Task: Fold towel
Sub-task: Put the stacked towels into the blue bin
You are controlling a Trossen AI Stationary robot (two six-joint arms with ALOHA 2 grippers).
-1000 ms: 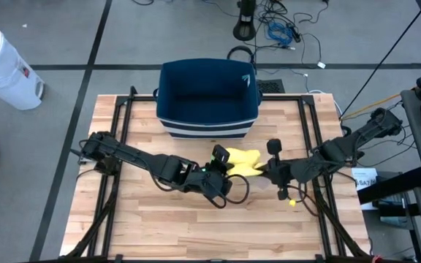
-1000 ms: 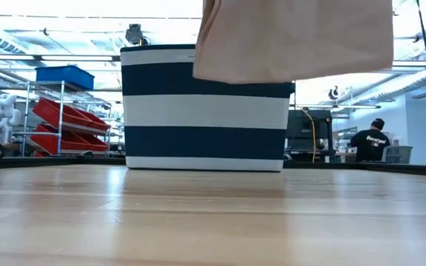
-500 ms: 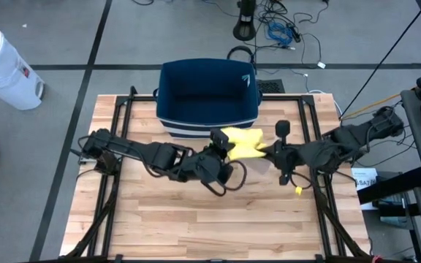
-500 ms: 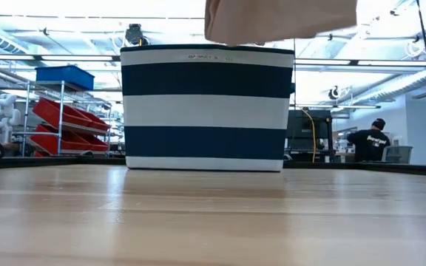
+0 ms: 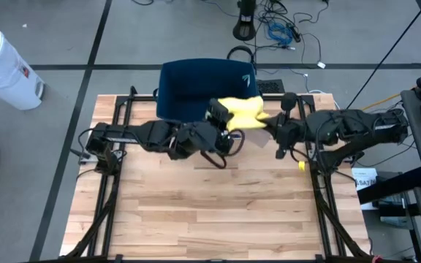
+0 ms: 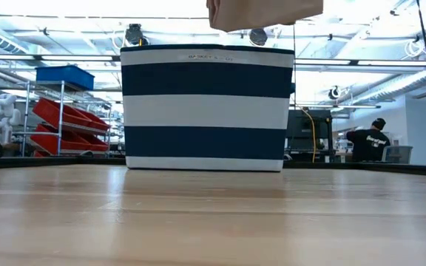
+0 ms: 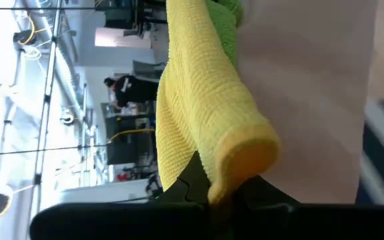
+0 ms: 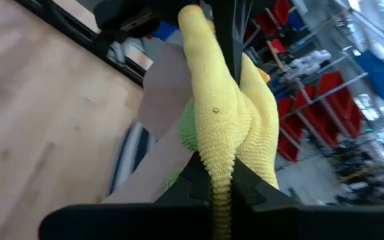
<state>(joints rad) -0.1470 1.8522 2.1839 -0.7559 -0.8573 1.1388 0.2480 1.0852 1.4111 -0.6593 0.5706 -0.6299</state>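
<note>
While both arms are reaching toward the middle of the wooden surface (image 5: 196, 219) in the high view, the yellow towel (image 5: 241, 112) is hanging bunched between them, lifted off the boards and sitting over the front right edge of the navy basket (image 5: 188, 84). The left gripper (image 5: 220, 117) is pinching the towel's left end, and the right gripper (image 5: 269, 126) is pinching its right end, so the two are standing just beside each other with the cloth between. A white bin (image 5: 2, 67) is standing on the floor well apart from the frame, beyond the far left corner. In the low view, the basket (image 6: 207, 108) is showing as navy and white stripes resting on the surface, and a pale hanging edge of the towel (image 6: 265, 13) is dangling at the top, above the basket's rim; a person (image 6: 367, 142) is sitting far back in the room, and red bins (image 6: 65, 122) are lining a shelf. In the left wrist view, that gripper's dark fingers (image 7: 191, 183) are closing tightly on a folded yellow edge of the towel (image 7: 205, 127). In the right wrist view, the right gripper's fingers (image 8: 195, 177) are clamping together on a thick yellow fold of the towel (image 8: 222, 113).
</note>
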